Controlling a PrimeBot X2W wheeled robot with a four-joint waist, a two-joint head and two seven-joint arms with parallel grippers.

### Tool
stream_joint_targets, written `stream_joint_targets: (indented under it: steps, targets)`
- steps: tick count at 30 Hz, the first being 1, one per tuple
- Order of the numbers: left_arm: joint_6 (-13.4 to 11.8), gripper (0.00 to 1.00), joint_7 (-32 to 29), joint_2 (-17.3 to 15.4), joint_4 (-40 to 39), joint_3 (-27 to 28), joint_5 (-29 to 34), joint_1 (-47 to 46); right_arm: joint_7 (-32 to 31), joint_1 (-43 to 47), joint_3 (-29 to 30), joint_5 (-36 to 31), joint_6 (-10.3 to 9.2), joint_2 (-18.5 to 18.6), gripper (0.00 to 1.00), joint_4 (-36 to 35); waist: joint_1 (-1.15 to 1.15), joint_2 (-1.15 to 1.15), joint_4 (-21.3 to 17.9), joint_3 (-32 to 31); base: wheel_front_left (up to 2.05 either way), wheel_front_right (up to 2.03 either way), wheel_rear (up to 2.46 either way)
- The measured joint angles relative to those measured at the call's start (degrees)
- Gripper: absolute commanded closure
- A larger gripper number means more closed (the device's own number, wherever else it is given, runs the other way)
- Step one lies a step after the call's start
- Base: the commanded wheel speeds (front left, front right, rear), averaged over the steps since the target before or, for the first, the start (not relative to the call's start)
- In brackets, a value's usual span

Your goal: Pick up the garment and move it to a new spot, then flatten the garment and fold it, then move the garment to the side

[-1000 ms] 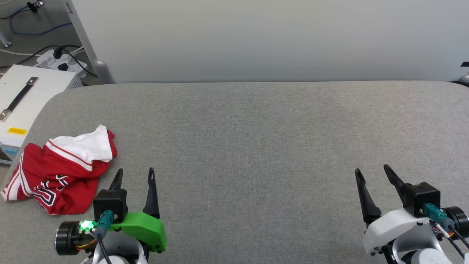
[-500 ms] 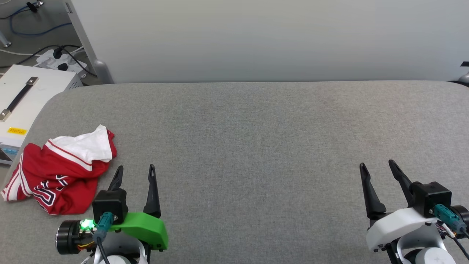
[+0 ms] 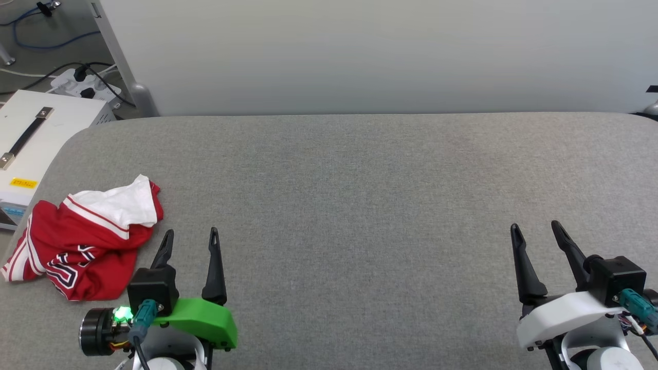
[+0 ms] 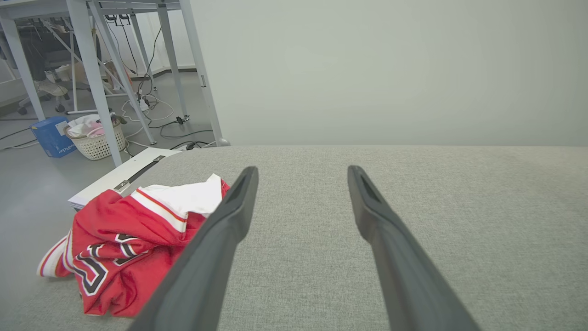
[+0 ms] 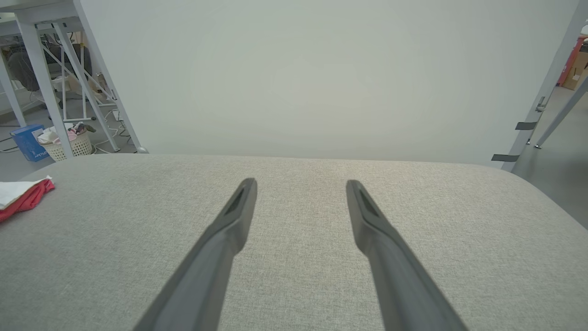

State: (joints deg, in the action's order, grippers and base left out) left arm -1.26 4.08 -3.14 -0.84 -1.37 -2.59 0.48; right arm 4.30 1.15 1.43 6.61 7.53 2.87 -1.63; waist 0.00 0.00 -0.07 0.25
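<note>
The garment [image 3: 85, 240] lies crumpled near the left edge of the grey table [image 3: 360, 195], a red jersey with a white sleeve on top and black lettering showing. In the left wrist view the garment [image 4: 124, 239] sits left of my fingers. My left gripper [image 3: 191, 234] stands open just right of it, with nothing between its fingers. At the lower right my right gripper [image 3: 534, 227] is open and empty, far from the cloth. A red and white bit of the garment [image 5: 20, 195] shows at the left edge of the right wrist view.
A white box with a black handle [image 3: 36, 139] stands off the table's left edge, with a power strip and cables [image 3: 85, 82] on the floor behind. A pale wall panel [image 3: 360, 51] rises along the far edge. A laundry basket [image 4: 94, 138] sits on the floor.
The right gripper has shifted a little to the right and up the picture. The left gripper has crept slightly forward. The garment has not moved.
</note>
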Motion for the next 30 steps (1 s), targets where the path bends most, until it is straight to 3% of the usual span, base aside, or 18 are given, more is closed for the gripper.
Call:
stream_joint_targets:
  steps: [30]
  targets:
    - [-0.05,0.00,3.55,0.00,0.08,-0.85,-3.01,0.01,3.53,1.20,0.30,5.01,0.00,-0.01,0.00,0.19,0.00,0.00,-0.15,0.24,0.00,0.00,0.00]
